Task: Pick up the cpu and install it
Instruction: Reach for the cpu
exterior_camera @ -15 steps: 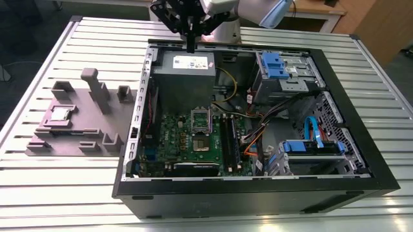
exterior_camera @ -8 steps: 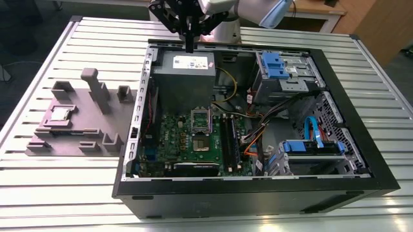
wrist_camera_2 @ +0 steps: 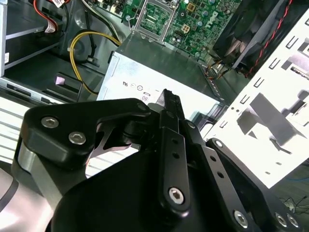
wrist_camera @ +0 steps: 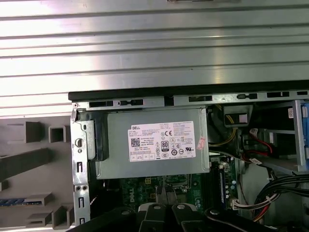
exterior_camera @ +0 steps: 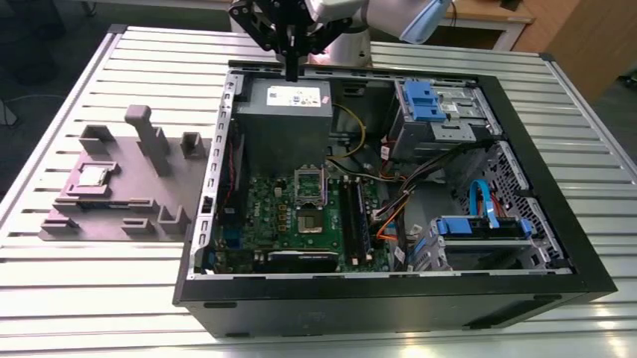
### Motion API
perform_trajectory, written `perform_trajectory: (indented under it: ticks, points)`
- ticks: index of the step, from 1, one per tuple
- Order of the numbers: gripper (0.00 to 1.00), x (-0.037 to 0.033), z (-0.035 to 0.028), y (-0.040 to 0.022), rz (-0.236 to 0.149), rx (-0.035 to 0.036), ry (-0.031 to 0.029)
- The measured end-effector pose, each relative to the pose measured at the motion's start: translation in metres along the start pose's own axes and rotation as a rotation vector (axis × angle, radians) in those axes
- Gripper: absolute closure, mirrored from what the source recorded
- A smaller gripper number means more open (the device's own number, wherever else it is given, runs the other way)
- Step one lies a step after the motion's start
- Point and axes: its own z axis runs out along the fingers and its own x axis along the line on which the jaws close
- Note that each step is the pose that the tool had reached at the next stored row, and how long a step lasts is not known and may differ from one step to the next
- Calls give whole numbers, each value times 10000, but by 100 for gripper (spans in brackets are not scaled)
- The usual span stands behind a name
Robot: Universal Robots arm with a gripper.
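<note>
In the exterior view the gripper (exterior_camera: 292, 72), fingers pinched together and holding nothing, hangs over the power box (exterior_camera: 283, 123), the cpu (exterior_camera: 95, 176) on its tray (exterior_camera: 110, 218) at eight o'clock from it.

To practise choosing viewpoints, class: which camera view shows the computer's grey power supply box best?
The first wrist view: the power supply faces the camera, its whole labelled side visible. The exterior view shows it at an angle. In the second wrist view the gripper covers part of it.

Black tool (wrist_camera_2: 169, 95) above grey power supply (wrist_camera_2: 161, 63)
</note>
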Motion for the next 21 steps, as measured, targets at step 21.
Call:
perform_trajectory:
  ticks: [21]
  points:
    - [89,87,-2,-7,-1,1,0]
